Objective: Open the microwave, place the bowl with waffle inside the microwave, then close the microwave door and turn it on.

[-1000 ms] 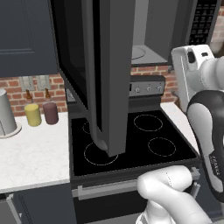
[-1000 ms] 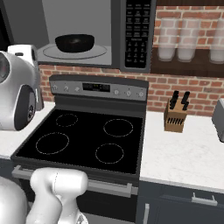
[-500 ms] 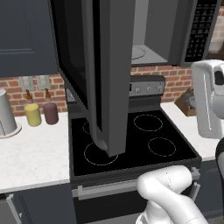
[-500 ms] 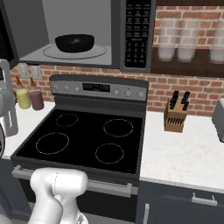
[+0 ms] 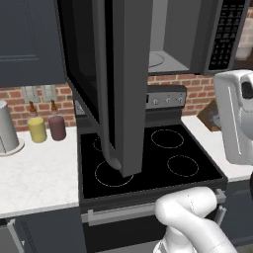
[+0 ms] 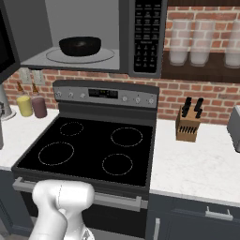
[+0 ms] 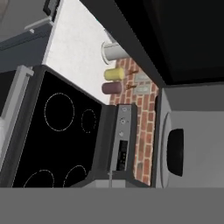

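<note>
The microwave [image 6: 93, 28] hangs over the stove with its pale grey cavity [image 5: 168, 44] exposed and its black keypad strip [image 6: 147, 35] at the right. The microwave door [image 5: 118, 84] stands swung wide open toward me, edge-on in the left base view and dark across the top of the hand view [image 7: 175, 39]. The black bowl [image 6: 79, 45] rests on the round glass plate inside the cavity, also seen as the bowl [image 7: 175, 152] side-on; its rim hides what lies in it. A white link of my arm [image 5: 237, 118] rises at the right, apart from the door.
The black four-burner stove [image 6: 89, 145] lies below the microwave. A yellow canister [image 6: 24, 105] and a maroon one [image 6: 39, 107] stand on the left counter. On the right counter sit a knife block [image 6: 189, 122] and a toaster [image 6: 234, 126]. Jars [image 6: 201, 42] line a shelf.
My arm has drawn back, sliding out at the left edge of the right base view and lower at the right of the left base view. Bowl and door have stayed put.
</note>
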